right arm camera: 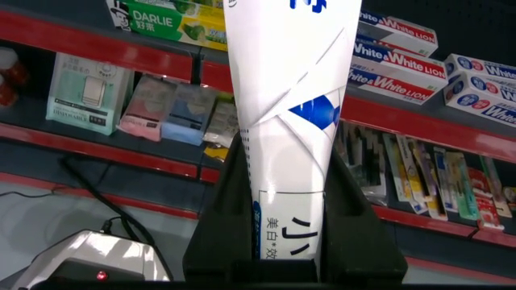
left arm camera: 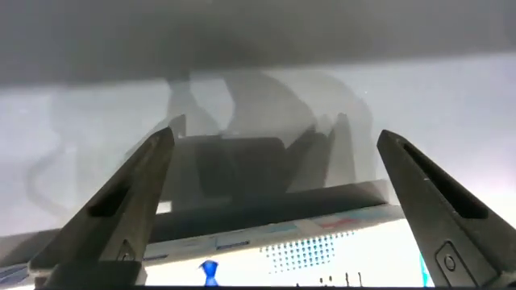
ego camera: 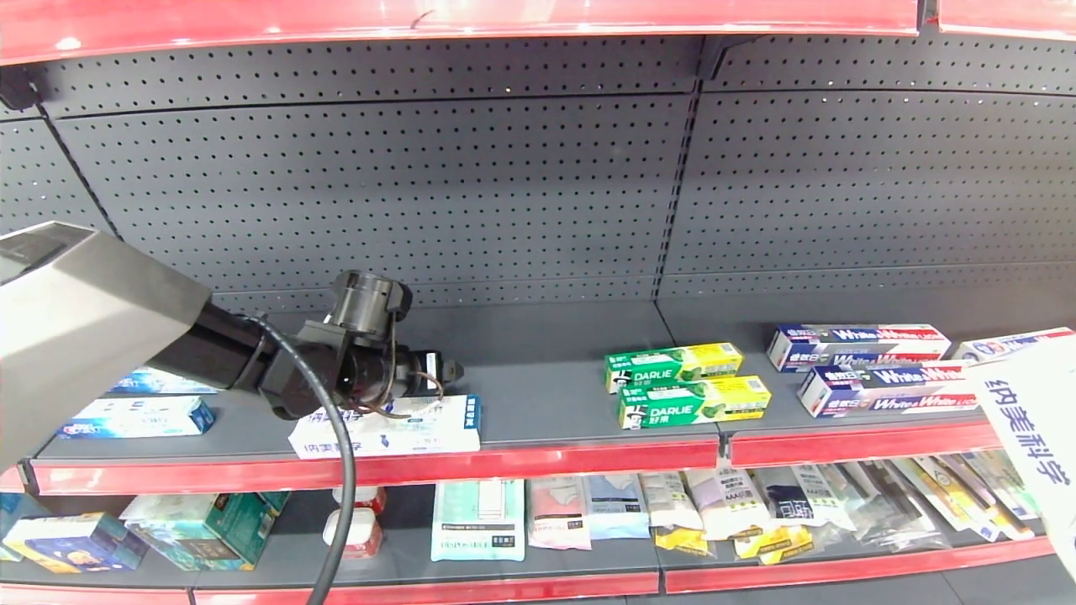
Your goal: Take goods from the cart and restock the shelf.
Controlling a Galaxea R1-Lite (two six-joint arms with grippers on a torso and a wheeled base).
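A white toothpaste box (ego camera: pixel 395 427) lies flat near the front edge of the grey shelf (ego camera: pixel 546 395), left of centre. My left gripper (ego camera: pixel 448 370) hovers just over its back edge, open, the fingers (left arm camera: pixel 133 205) spread wide above the box (left arm camera: pixel 306 250) with nothing between them. My right gripper (right arm camera: pixel 286 173) is shut on a second white box with blue print (right arm camera: pixel 290 97), held upright in front of the shelving. That box (ego camera: pixel 1038 420) also shows at the right edge of the head view.
Two green toothpaste boxes (ego camera: pixel 685 386) lie mid-shelf, blue-and-white ones (ego camera: pixel 874 370) to the right, and light blue ones (ego camera: pixel 139 416) at the far left. Bare shelf lies between the white box and the green ones. The lower shelf (ego camera: pixel 588 521) holds packets and cartons.
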